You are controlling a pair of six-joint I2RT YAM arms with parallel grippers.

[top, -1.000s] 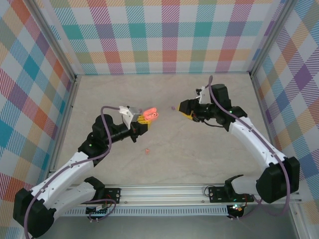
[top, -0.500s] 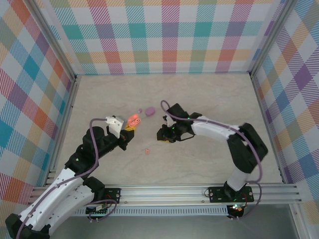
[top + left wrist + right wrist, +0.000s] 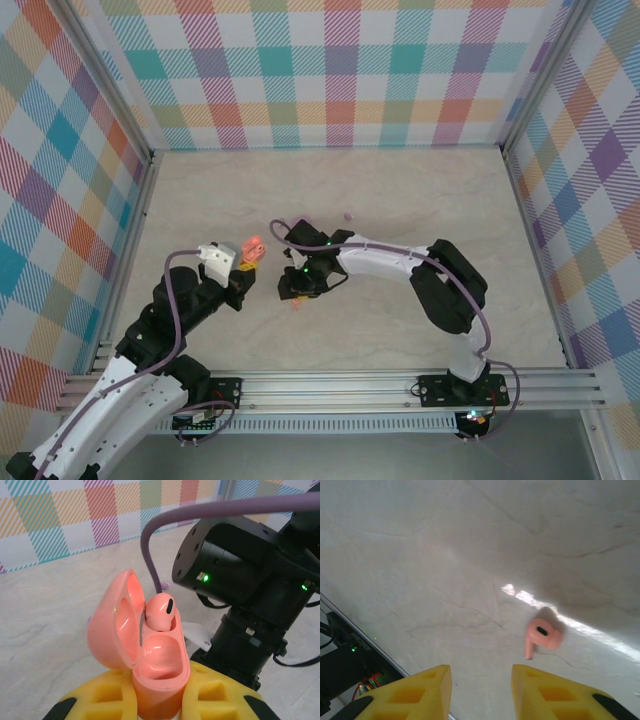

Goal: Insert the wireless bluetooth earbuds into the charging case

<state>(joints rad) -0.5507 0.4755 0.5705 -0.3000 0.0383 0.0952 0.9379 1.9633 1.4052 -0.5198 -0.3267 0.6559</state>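
My left gripper point(image 3: 160, 700) is shut on an open salmon-orange charging case point(image 3: 150, 665), held upright with its lid swung to the left. One salmon earbud point(image 3: 161, 612) sits in the far slot and the near slot is empty. In the top view the case point(image 3: 251, 248) is at the left gripper point(image 3: 243, 264). A second salmon earbud point(image 3: 542, 635) lies on the table just ahead of my right gripper point(image 3: 482, 680), which is open and hovers low with nothing between its fingers. From above, that earbud point(image 3: 296, 302) lies just below the right gripper point(image 3: 293, 286). A purple earbud point(image 3: 347, 216) lies further back.
The right arm point(image 3: 380, 262) stretches across the table's middle, close in front of the held case. Its black wrist point(image 3: 235, 575) is right behind the case in the left wrist view. The rail point(image 3: 330, 385) runs along the near edge. Plaid walls enclose the table.
The right arm swung from the back right across to the left and came down over the loose salmon earbud. The left gripper drew back to the left with the case.
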